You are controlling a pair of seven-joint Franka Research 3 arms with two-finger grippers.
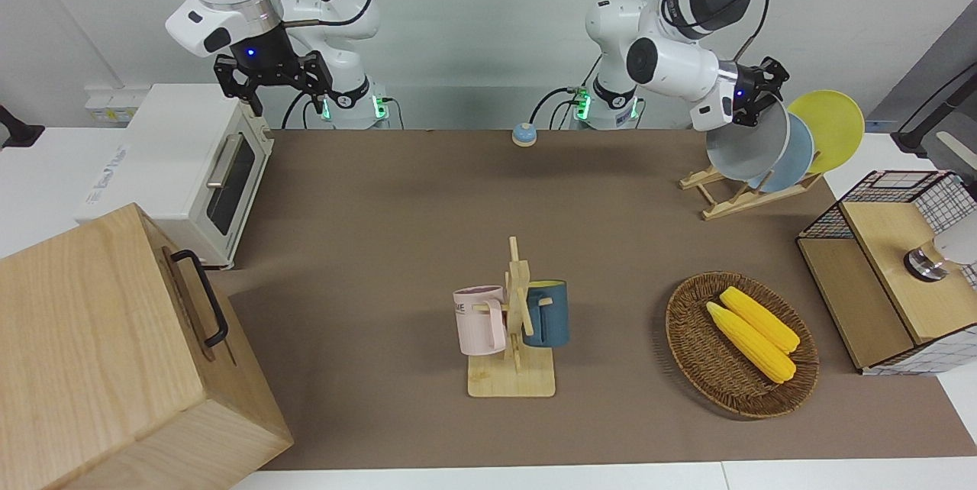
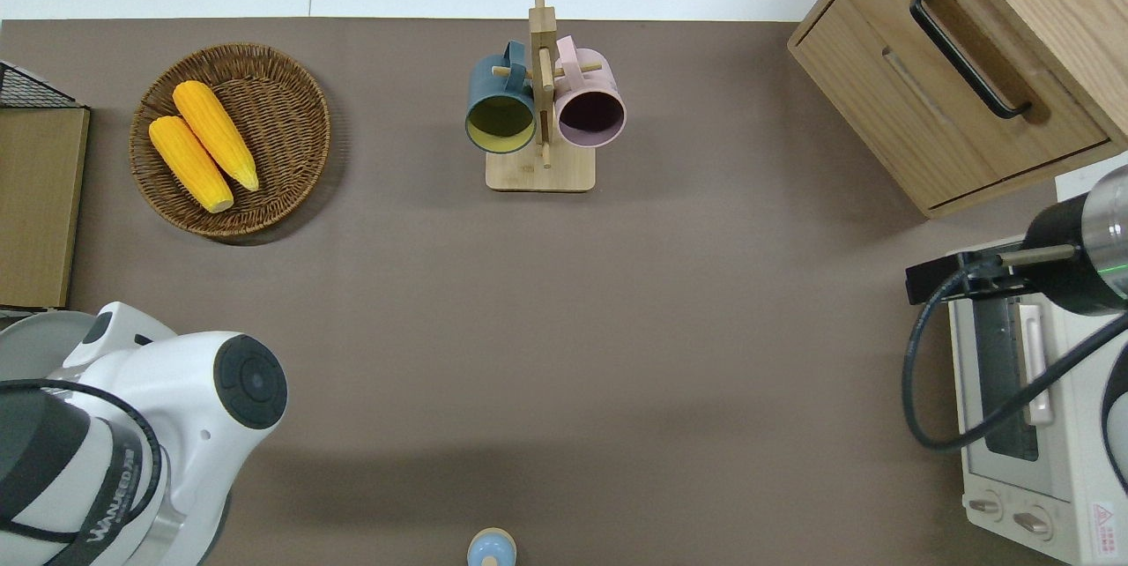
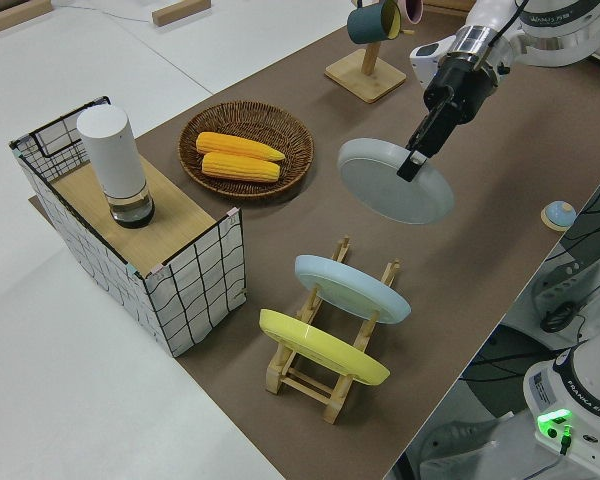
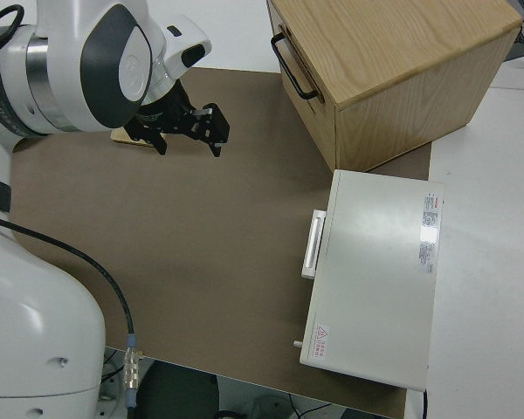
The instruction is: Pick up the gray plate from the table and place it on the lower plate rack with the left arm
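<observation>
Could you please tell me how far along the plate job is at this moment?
Done: the gray plate is off the table, gripped at its rim by the left claw. In hand: it hangs tilted in the air near the lower plate rack. Left: setting it into the rack alongside the blue plate and yellow plate, then releasing.

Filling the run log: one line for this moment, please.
left hand: shut on gray plate, airborne | lower plate rack: holds sky-blue plate, yellow plate | right arm: parked

My two arms (image 1: 672,55): glossy white shells, dark gray joint bands, round black end caps. Black grippers (image 1: 273,78) with a blue light. Black cables loop alongside. Green lights on bases (image 1: 584,104).
</observation>
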